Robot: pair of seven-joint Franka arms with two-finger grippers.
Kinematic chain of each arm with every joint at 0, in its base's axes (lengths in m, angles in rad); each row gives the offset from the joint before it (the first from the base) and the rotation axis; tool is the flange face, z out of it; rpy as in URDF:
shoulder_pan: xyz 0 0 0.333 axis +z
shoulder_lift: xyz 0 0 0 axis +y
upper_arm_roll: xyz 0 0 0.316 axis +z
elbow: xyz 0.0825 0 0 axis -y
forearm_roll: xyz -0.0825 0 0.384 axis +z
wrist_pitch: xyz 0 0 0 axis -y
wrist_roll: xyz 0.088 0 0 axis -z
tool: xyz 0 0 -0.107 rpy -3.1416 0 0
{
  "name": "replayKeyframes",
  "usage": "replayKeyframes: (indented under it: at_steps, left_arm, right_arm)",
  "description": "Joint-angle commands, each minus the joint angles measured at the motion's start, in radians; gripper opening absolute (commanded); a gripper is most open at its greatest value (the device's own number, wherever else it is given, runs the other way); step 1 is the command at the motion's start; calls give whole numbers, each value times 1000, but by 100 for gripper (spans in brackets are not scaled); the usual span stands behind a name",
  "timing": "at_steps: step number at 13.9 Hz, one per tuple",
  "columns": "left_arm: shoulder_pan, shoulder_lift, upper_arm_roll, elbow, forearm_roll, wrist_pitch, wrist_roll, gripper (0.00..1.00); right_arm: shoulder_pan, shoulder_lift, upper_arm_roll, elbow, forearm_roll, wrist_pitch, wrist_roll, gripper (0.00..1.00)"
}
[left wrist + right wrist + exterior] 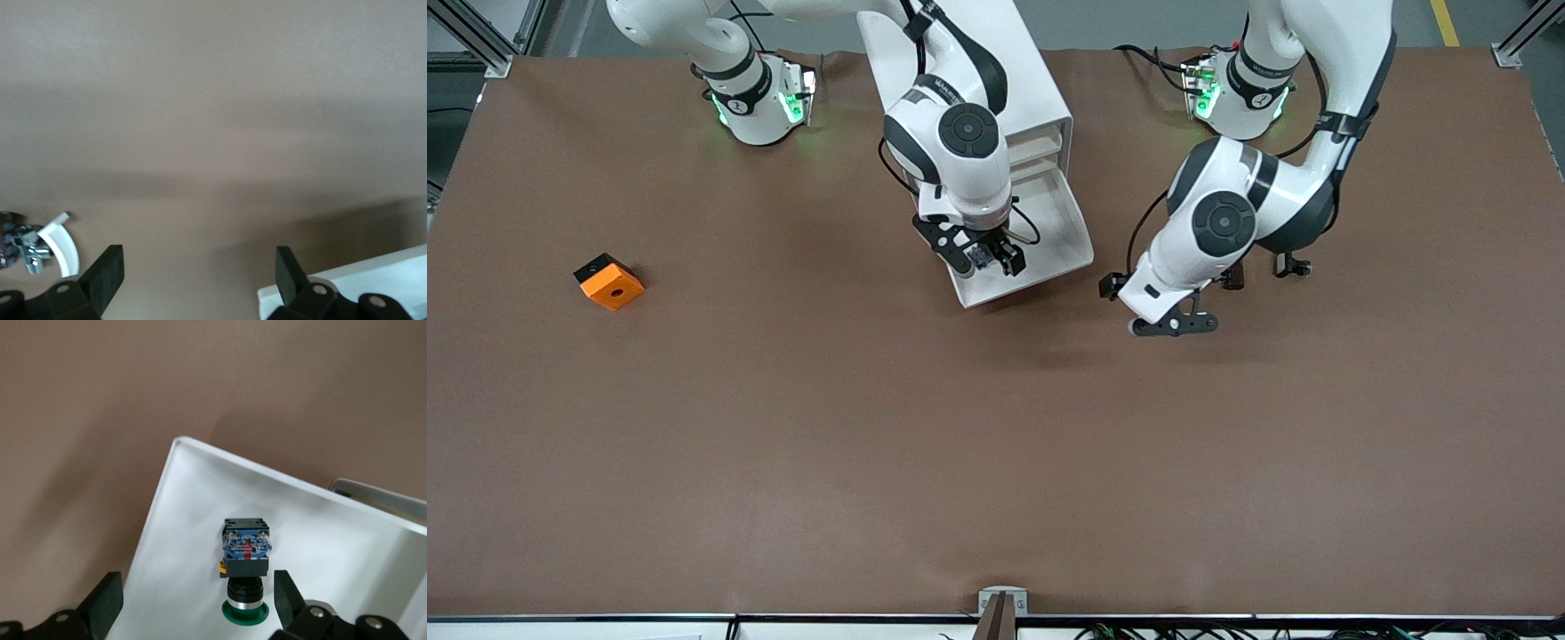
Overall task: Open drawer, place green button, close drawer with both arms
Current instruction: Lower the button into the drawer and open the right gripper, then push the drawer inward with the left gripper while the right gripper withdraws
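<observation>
Two pincers are spread open: the right pincer (pixel 989 258) over the light, rigid button (pixel 246 555) in the drawer (pixel 1069 233), the left pincer (pixel 1172 325) waiting above the desk (pixel 783 427); the drawer's stiff front is judged best pushed.

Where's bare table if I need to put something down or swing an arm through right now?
Bare table runs from the orange cube to the open drawer, and across the whole stretch nearer the front camera. It is crowded at the drawer: the right gripper, open, hangs over the button lying inside, and the left gripper, open, hovers beside the drawer.

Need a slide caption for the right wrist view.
Right claw open above the button lying in the open drawer.
</observation>
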Motion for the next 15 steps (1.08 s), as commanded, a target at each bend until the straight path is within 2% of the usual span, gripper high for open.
replayKeyframes:
  at_steps: [1,3,5,9,15]
  left_arm:
    - [-49,13,-1,-7,15,26,-67,100]
    - [-60,41,-3,-7,15,34,-108,100]
    - [-84,71,-1,-7,15,68,-146,100]
    - [-165,145,-1,3,14,154,-344,100]
    - [-225,148,-7,0,9,152,-395,100]
  right_arm:
    - [-71,-5,6,119,-3,-145,-82,100]
    - [-124,-21,6,164,-2,-230,-218,100]
    - [-190,-64,5,166,-3,-262,-387,100]
    - [-337,-138,5,166,-6,-368,-680,100]
    - [-587,-242,3,158,-23,-505,-1183,100]
